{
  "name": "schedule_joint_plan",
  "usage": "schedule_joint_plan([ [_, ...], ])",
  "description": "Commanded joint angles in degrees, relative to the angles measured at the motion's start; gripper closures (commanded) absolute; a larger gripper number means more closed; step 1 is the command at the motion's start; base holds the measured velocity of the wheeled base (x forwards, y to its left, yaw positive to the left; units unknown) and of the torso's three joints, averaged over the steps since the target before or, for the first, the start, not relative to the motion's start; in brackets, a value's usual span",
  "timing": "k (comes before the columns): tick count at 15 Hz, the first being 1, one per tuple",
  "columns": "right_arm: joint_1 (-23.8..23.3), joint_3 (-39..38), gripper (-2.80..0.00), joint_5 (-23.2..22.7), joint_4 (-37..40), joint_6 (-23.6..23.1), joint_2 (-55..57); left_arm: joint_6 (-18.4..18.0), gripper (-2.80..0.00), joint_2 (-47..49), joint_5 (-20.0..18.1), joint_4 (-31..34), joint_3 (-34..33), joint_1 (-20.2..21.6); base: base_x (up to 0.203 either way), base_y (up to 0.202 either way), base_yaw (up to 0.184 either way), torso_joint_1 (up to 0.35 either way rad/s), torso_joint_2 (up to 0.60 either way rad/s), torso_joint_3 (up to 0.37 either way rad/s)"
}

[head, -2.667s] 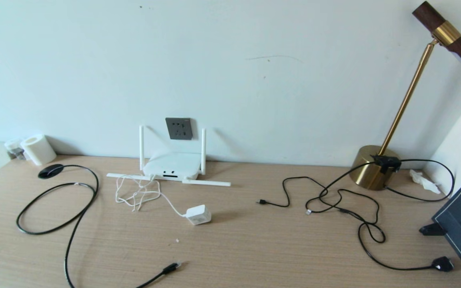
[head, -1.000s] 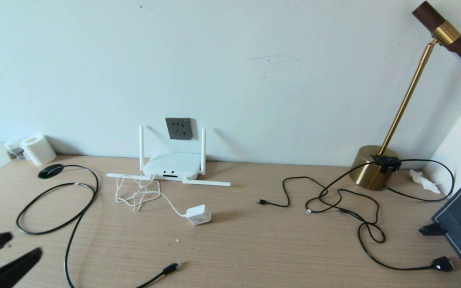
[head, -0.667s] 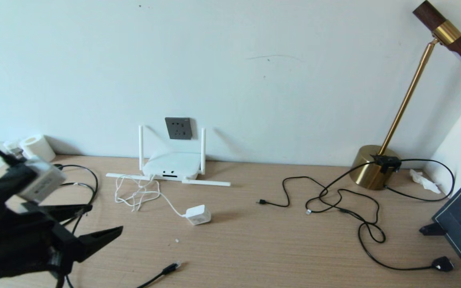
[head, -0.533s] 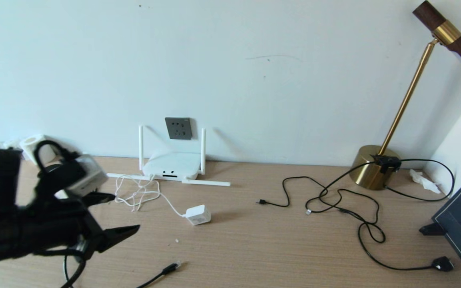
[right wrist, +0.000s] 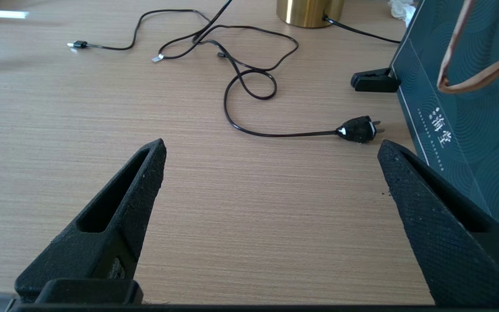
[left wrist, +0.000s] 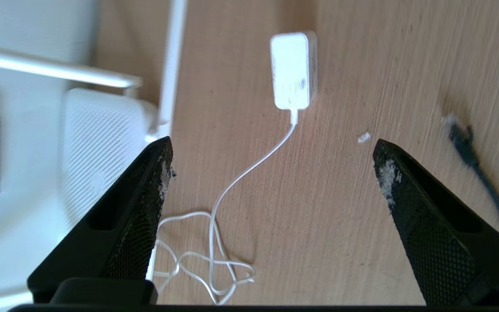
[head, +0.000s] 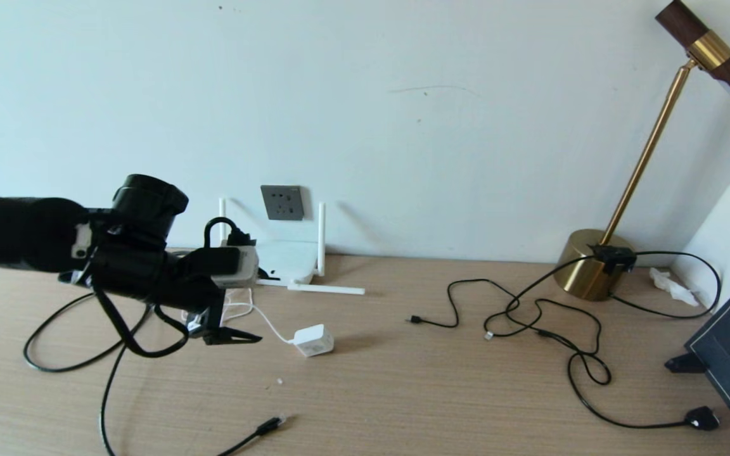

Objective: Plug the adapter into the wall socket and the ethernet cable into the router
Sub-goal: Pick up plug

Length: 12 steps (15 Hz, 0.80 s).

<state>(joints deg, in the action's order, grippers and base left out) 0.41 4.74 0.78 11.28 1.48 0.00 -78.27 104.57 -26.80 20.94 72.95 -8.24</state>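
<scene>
Since the earlier head frame, the left gripper (head: 238, 316) has been swung in over the wooden counter (head: 441, 392), near the small white cube-shaped adapter (head: 314, 340), which is unmoved before the flat white router (head: 282, 259) and dark grey wall socket (head: 283, 202). By the left wrist view, jaws are spread wide, empty; the adapter (left wrist: 293, 71) looks light, rigid, best gripped across its flat sides, cord trailing. By the right wrist view, the right gripper (right wrist: 271, 169) is parked, wide open, empty

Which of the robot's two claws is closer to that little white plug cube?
Left. The left gripper hangs open beside the adapter, facing it. The right gripper is open over bare desk, far off.
</scene>
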Motion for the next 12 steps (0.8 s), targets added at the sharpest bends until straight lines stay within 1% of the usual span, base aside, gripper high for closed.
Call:
schedule_joint_plan([
  [1, 0.0, 0.0, -2.8, 0.0, 0.1, 0.0, 0.0, -3.6, -2.8, 7.8, -0.5, 7.4, 7.5, -0.6, 0.0, 0.0, 0.0, 0.0, 0.0, 0.0],
  [4, 0.0, 0.0, -2.8, 0.0, 0.1, 0.0, 0.0, -3.9, -2.8, 13.2, -2.8, 11.1, 14.4, -2.2, 0.0, 0.0, 0.0, 0.0, 0.0, 0.0],
  [6, 0.0, 0.0, -2.8, 0.0, 0.1, 0.0, 0.0, -3.7, -2.8, 16.7, -3.3, 14.1, 18.7, -3.0, 0.0, 0.0, 0.0, 0.0, 0.0, 0.0],
  [7, 0.0, 0.0, -2.8, 0.0, 0.1, 0.0, 0.0, -3.0, -2.8, 18.3, -3.4, 16.2, 19.9, -3.9, 0.0, 0.0, 0.0, 0.0, 0.0, 0.0],
  [9, 0.0, 0.0, -2.8, 0.0, 0.1, 0.0, 0.0, 1.2, -2.8, 20.5, -3.5, 17.1, 20.8, -6.2, 0.0, 0.0, 0.0, 0.0, 0.0, 0.0],
  [12, 0.0, 0.0, -2.8, 0.0, 0.1, 0.0, 0.0, 3.9, -2.8, 23.4, -3.5, 17.6, 24.2, -9.4, 0.0, 0.0, 0.0, 0.0, 0.0, 0.0],
])
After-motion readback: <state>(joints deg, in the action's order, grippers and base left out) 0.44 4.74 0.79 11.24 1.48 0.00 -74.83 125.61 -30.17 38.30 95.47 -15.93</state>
